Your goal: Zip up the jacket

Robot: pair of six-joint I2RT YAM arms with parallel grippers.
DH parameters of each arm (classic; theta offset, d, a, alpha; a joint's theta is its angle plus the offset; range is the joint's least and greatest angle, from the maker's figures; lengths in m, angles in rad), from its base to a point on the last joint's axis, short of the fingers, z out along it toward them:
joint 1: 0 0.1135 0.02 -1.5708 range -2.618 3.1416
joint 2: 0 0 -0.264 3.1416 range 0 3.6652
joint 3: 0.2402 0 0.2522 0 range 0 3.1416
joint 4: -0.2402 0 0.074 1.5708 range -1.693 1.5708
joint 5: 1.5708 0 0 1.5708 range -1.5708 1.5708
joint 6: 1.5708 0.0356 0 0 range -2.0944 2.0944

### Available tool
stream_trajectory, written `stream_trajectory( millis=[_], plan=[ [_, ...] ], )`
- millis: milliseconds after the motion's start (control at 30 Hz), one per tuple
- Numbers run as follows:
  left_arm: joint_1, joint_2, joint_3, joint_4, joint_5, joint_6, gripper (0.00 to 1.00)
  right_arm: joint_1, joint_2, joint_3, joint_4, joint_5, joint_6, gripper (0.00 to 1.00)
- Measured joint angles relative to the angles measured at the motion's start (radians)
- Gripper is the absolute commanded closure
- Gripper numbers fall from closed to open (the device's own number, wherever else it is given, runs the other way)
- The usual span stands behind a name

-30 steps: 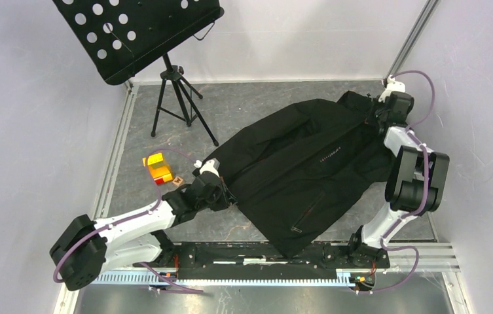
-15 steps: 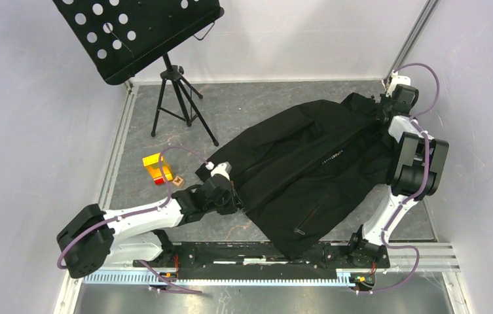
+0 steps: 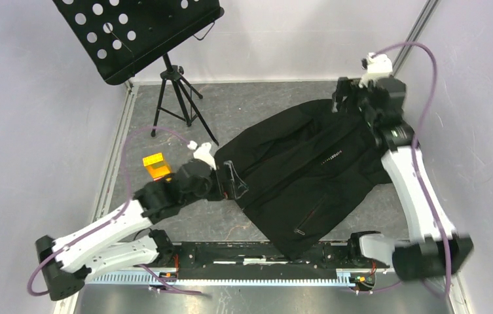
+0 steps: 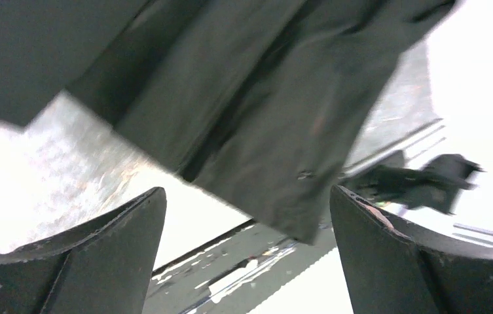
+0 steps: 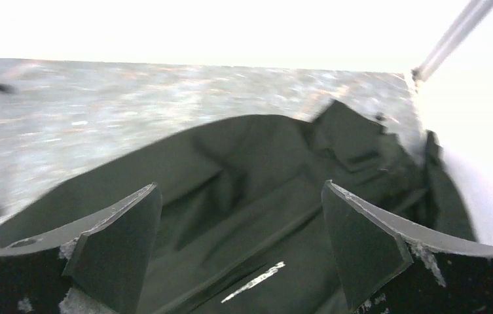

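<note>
Black jacket [image 3: 309, 170]: flat on grey table [image 3: 263, 104], spread out btw the 2 grippers; one end by L gripper, collar end by R gripper.
L gripper [image 3: 238, 182]: wide open, nothing held; tips well above jacket's edge, not touching.
L wrist view: fingers [image 4: 99, 261] far apart, dark cloth well past the tips, none pinched btw them.
R gripper [image 3: 347, 97]: wide open too, nothing held; up over the collar end, clear of the cloth.
R wrist view: fingers [image 5: 109, 242] far apart, jacket below & ahead of them.
White letters [image 5: 253, 282]: on jacket's chest, low down btw R gripper's fingers in its own view.
Pocket zip [image 3: 309, 212]: short slanted line on jacket's near half, well off to the right of L gripper.
Yellow block [image 3: 155, 165]: on table nr L gripper's left side, apart from jacket.
Music stand [image 3: 132, 33]: black w/ round holes, on tripod [image 3: 178, 98], far out past L gripper & to its left.
Rail [image 3: 256, 252]: along table's near edge, back behind both grippers; jacket's low corner lying over it.
</note>
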Motion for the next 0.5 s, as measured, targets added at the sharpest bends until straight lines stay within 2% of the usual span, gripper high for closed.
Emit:
stream_trajectory(
  millis=[133, 233, 300, 400, 500],
  plan=[
    [0.0, -0.034, 0.321, -0.134, 0.019, 0.125, 0.0, 0.006, -0.327, -0.108, -0.051, -0.234, 0.074, 0.02],
    [0.0, -0.022, 0.616, -0.211, 0.027, 0.225, 0.0, 0.005, -0.495, -0.106, -0.138, -0.283, 0.082, 0.02],
    [0.0, -0.017, 0.813, -0.227, 0.026, 0.294, 0.0, 0.006, -0.559, -0.026, -0.225, -0.284, 0.071, 0.03],
    [0.0, -0.025, 1.002, -0.229, 0.024, 0.375, 0.0, 0.006, -0.577, 0.183, -0.321, -0.246, 0.045, 0.03],
    [0.0, -0.037, 1.144, -0.233, 0.008, 0.432, 0.0, 0.006, -0.595, 0.334, -0.346, -0.204, 0.031, 0.03]
  ],
)
